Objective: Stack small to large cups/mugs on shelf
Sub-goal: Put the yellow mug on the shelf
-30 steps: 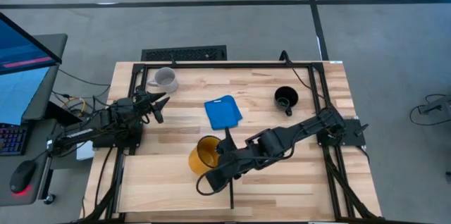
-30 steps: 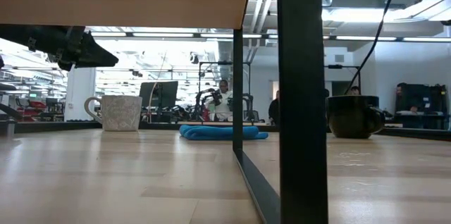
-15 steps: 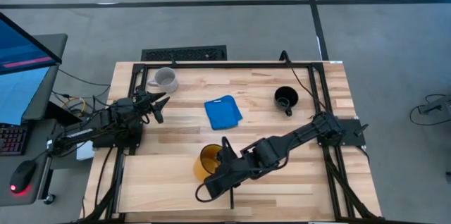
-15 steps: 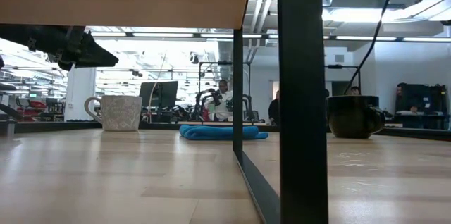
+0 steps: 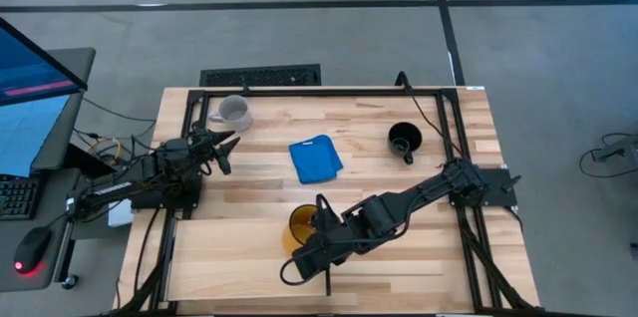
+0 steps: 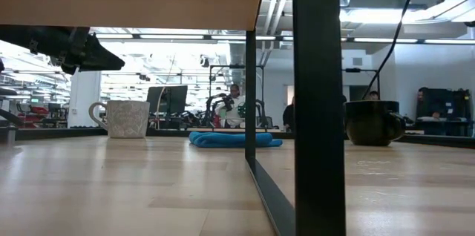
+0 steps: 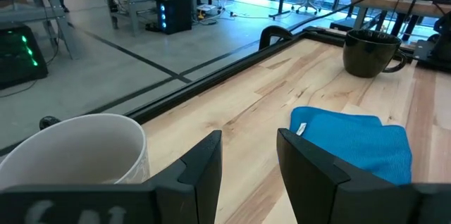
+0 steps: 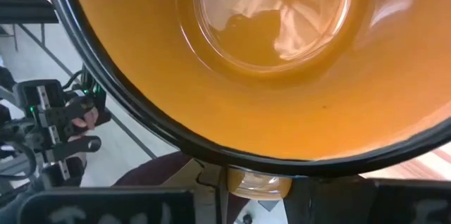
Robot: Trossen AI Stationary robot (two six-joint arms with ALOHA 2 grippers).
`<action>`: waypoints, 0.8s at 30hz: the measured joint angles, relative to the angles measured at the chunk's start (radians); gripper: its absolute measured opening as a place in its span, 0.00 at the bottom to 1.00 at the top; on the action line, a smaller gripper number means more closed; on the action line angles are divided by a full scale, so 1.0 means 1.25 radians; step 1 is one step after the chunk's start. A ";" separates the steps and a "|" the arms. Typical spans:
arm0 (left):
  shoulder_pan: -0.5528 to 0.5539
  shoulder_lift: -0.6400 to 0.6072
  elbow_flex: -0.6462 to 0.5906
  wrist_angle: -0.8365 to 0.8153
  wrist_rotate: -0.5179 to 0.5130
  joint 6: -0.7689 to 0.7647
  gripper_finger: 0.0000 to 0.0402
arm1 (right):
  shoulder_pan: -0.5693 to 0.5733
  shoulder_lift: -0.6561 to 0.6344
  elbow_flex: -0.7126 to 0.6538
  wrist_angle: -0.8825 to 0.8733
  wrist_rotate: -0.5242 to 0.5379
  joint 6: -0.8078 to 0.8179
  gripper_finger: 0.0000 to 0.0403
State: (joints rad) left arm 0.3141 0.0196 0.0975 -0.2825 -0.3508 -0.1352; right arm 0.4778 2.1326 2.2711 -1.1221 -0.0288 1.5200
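The right gripper (image 5: pixel 315 225), clamped on the yellow mug (image 5: pixel 297 227), has shifted it slightly nearer.

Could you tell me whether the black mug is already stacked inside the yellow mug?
No: in the high view the black mug stands alone near the table's right side, far from the yellow mug that the right gripper holds.

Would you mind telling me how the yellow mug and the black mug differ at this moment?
The yellow mug is amber and looks wider; the black mug is glossy dark and looks smaller. The yellow mug is held by the right gripper over the shelf, near its dark divider, while the black mug stands free on the planked tabletop, far from the left arm. Both are handled mugs.
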 joint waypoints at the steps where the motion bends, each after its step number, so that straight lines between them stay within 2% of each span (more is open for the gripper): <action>1: 0.000 0.000 0.000 0.000 0.000 0.000 0.32 | 0.000 0.000 0.000 0.000 -0.001 0.000 0.25; 14: 0.000 0.000 0.000 0.000 0.000 0.000 0.32 | -0.006 0.020 0.004 0.000 -0.063 -0.015 0.25; 20: 0.000 0.000 0.000 0.000 0.000 0.000 0.32 | -0.005 0.024 0.002 0.003 -0.072 -0.010 0.31; 24: 0.000 0.000 0.000 0.000 0.000 0.000 0.32 | -0.006 0.025 0.002 0.006 -0.076 -0.007 0.31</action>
State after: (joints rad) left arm 0.3141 0.0196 0.0975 -0.2825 -0.3504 -0.1356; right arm 0.4706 2.1635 2.2730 -1.1145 -0.1236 1.5112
